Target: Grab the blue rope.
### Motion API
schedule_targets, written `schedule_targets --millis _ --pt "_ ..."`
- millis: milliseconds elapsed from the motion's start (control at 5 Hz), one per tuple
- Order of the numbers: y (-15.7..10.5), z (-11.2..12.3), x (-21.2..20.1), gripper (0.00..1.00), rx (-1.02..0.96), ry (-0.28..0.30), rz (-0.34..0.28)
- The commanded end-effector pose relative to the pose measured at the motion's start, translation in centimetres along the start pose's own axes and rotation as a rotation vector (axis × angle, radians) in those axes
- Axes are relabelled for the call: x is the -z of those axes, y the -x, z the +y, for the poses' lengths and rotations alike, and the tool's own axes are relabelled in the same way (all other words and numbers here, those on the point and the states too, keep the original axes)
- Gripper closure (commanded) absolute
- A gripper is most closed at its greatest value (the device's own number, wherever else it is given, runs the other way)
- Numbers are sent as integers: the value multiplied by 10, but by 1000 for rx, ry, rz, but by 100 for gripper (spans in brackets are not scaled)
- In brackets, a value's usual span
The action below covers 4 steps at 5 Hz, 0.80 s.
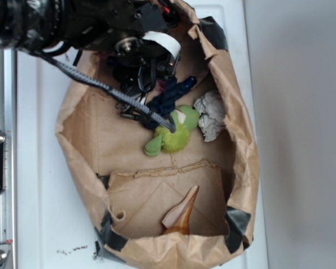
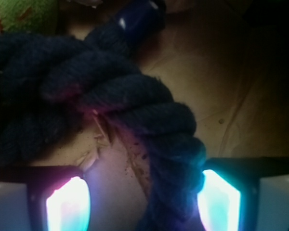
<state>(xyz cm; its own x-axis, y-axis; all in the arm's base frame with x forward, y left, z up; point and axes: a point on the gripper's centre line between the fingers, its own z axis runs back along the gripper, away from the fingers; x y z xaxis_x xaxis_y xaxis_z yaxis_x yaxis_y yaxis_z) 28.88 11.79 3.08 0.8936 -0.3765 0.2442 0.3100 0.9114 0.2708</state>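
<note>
Inside the brown paper bag (image 1: 78, 145) on the white table (image 1: 39, 202), my gripper (image 2: 143, 202) hangs over the blue rope (image 2: 120, 101). From the wrist view I see both glowing fingers (image 2: 67, 204) spread wide, the rope running down between them, nearer the right pad; whether it touches I cannot tell. On the exterior view, going rightward: the grey cable (image 1: 101, 84), the rope at the bag's far end beneath the arm, the green toy (image 1: 171, 134) just beside it, crumpled white paper (image 1: 211, 116). I can read no writing or labels anywhere.
</note>
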Motion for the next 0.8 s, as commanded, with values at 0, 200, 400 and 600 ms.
schedule_targets --millis 0,200,400,600 --pt "-12 -12 -1 100 -55 -99 -119" --pt "-11 -13 -7 100 -69 -79 -140" --pt "-12 -9 -19 100 -86 -32 -134" --pt "-14 -2 -35 100 -121 14 -146"
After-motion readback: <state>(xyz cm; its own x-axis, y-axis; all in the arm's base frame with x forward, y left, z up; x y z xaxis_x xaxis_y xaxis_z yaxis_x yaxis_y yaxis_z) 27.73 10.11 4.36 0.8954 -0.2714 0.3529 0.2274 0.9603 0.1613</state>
